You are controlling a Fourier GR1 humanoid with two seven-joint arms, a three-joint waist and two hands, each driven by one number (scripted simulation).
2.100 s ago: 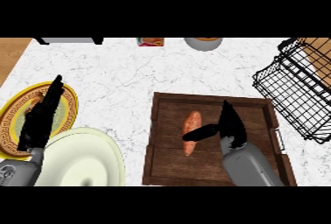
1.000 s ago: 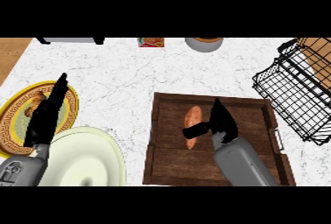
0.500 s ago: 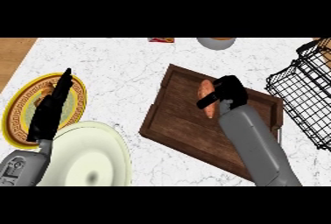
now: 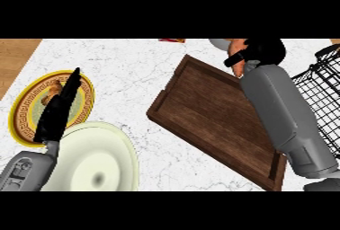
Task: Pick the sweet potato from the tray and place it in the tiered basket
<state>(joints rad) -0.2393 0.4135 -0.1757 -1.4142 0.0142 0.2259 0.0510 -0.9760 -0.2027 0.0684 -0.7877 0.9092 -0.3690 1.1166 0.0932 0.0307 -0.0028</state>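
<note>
While fingers of right hand (image 4: pixel 264 48) curl round sweet potato (image 4: pixel 235 47) near tray (image 4: pixel 212 112), left hand (image 4: pixel 60 110) straight-fingered

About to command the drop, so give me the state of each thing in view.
sweet potato: off the tray, held in the right hand, mostly hidden.
right hand: shut on the sweet potato, past the tray's far corner.
tray: on the counter, skewed.
tiered basket: at the right edge, sweet potato not yet inside.
left hand: open, fingers straight, over the yellow plate.

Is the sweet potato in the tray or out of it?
Out. The tray is bare; the right hand curls round the sweet potato beyond its far edge.
</note>
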